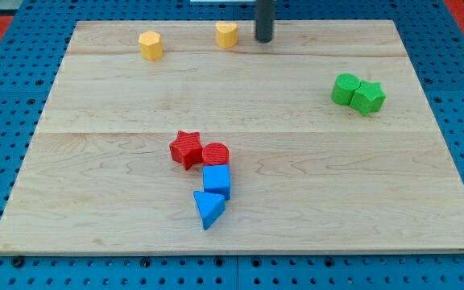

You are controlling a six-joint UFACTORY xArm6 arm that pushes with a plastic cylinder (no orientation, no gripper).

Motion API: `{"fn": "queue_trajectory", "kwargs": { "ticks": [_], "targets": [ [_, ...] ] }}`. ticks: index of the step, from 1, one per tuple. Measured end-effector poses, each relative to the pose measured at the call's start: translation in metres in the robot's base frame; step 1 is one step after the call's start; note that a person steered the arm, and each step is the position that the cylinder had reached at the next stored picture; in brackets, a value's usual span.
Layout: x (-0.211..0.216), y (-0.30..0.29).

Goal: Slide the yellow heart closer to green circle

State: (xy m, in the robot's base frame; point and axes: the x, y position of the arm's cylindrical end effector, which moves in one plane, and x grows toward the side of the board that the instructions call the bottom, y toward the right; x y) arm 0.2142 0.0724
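My tip (263, 39) is a plain dark rod with nothing to open or shut, and it holds nothing. It stands near the top of the frame, just right of the yellow heart (227, 35), close to it but not touching. The heart sits at the top middle of the wooden board (240, 234). Two green blocks touch each other at the upper right; the left one looks like the green circle (345, 88), though I am not sure, and the other green block (368, 97) has a shape I cannot make out. To do this well, I think my tip should go around to the heart's upper left side, then push gently toward the lower right. Pushing from where it is now would likely send the heart the wrong way.
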Motion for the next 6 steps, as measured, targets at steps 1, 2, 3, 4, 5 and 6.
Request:
{"fn": "queue_trajectory", "kwargs": {
  "ticks": [1,2,3,4,5,6],
  "targets": [
    [-0.003,-0.057],
    [0.037,-0.075],
    [0.017,-0.082],
    [-0.021,-0.082],
    [-0.011,-0.104],
    [0.044,-0.103]
  ]
}}
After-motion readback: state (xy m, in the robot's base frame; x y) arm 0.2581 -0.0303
